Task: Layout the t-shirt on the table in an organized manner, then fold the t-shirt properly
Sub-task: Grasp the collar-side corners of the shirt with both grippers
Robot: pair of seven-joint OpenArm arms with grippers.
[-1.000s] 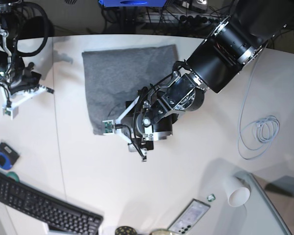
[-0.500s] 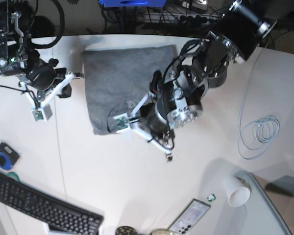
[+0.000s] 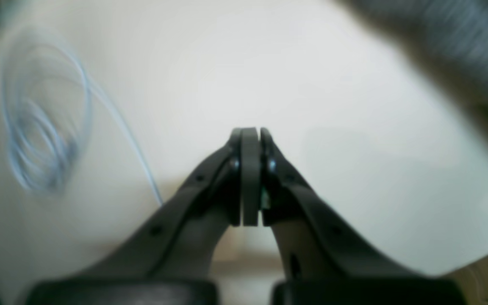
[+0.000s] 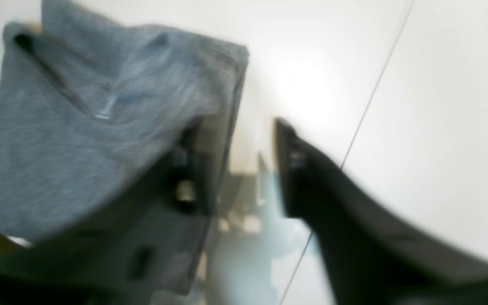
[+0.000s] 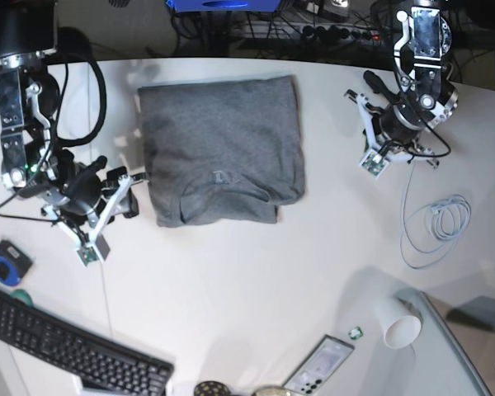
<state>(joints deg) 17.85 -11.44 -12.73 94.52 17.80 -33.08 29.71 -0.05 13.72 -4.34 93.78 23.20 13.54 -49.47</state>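
Note:
The grey t-shirt (image 5: 219,144) lies folded into a flat rectangle on the far middle of the white table (image 5: 231,280), neck label facing up. In the right wrist view the t-shirt (image 4: 79,127) fills the left side. My right gripper (image 4: 239,161) is open with nothing between its fingers, and its left finger (image 4: 193,169) overlaps the cloth's edge. From above, the right gripper (image 5: 122,188) sits just left of the shirt. My left gripper (image 3: 250,135) is shut on nothing above bare table (image 3: 269,63), and its arm (image 5: 408,107) is at the far right, clear of the shirt (image 3: 460,34).
A coiled pale-blue cable (image 5: 437,223) lies right of the shirt, also blurred as the cable (image 3: 45,127). A paper cup (image 5: 398,323) and a grey glass panel (image 5: 458,355) are at the near right. A keyboard (image 5: 66,351) and a blue object (image 5: 7,262) lie near left.
The left arm drew back from the shirt's near edge to the far right, its gripper shut. The right arm came in beside the shirt's left edge and its gripper opened.

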